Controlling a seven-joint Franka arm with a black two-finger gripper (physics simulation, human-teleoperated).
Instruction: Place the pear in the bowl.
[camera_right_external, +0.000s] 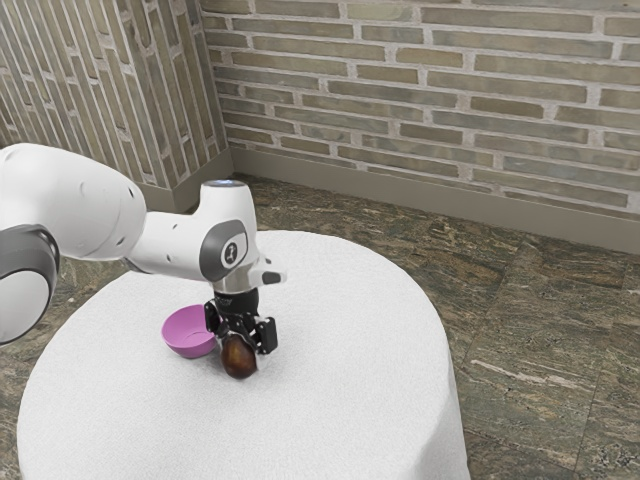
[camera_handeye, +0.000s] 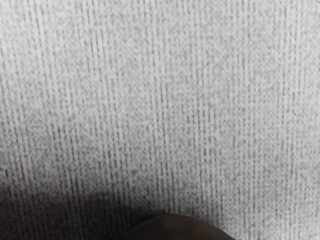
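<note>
- In the exterior view, the gripper (camera_right_external: 240, 342) points down over the pear (camera_right_external: 239, 358), its 2 fingers (camera_right_external: 268, 337) spread wide, 1 on each side of the fruit's upper part. No firm grip shows, so it appears to have hold of nothing.
- There too, the pear looks to be on the cloth (camera_right_external: 340, 425), outside the bowl (camera_right_external: 190, 337) and near it, towards the exterior view's right.
- The step in hand seems to be the grasp. The gripper would do well to sink straight down until its 2 pads flank the pear's widest part, then close evenly; pinching the rounded top could make the fruit slip or roll.
- Once both pads bear on it, a short lift above the bowl's rim should come before any sideways travel, since the bowl is close enough to be knocked.
- The exterior view supplies what the carry needs: the bowl, its open top and its place beside the pear.
- In the wrist view, the pear's dark, rounded edge lies close under the hand, with a shadow (camera_handeye: 50, 212) on the cloth beside it. This close look adds the cloth's fine streaks and helps with centring, though it cannot settle the depth of the grasp.
</note>
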